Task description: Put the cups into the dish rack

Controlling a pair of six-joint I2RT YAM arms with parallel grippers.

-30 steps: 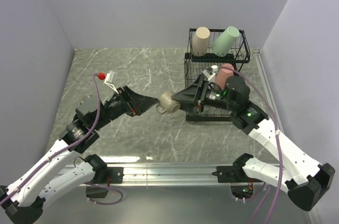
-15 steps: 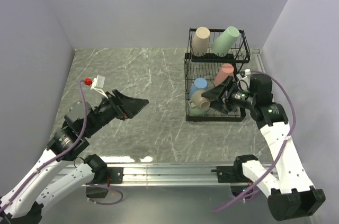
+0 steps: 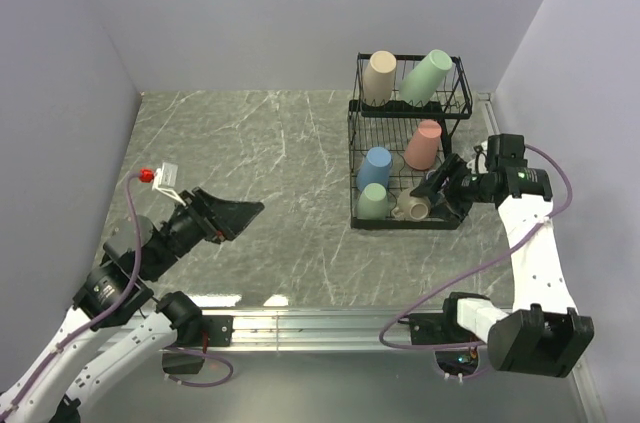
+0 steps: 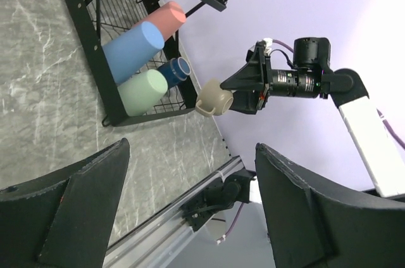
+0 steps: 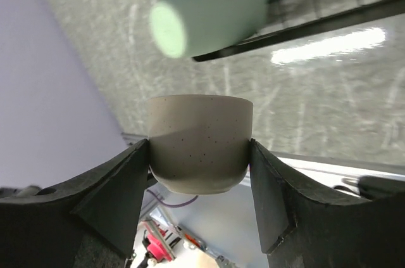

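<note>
The black wire dish rack stands at the back right. Its top tier holds a beige cup and a pale green cup. The lower tier holds a salmon-pink cup, a blue cup, another pale green cup and a dark navy mug. My right gripper is shut on the olive-tan mug, holding it at the rack's near right corner. Whether the mug touches the wires I cannot tell. My left gripper hangs open and empty over the table, left of the rack.
A grey marbled table lies between pale walls. An aluminium rail runs along the near edge beside the arm bases. The right arm's purple cable loops by the right wall.
The right gripper has carried the olive-tan mug from the middle of the table, left of the rack, to the rack's near right corner. The left arm has drawn back left, still open.
</note>
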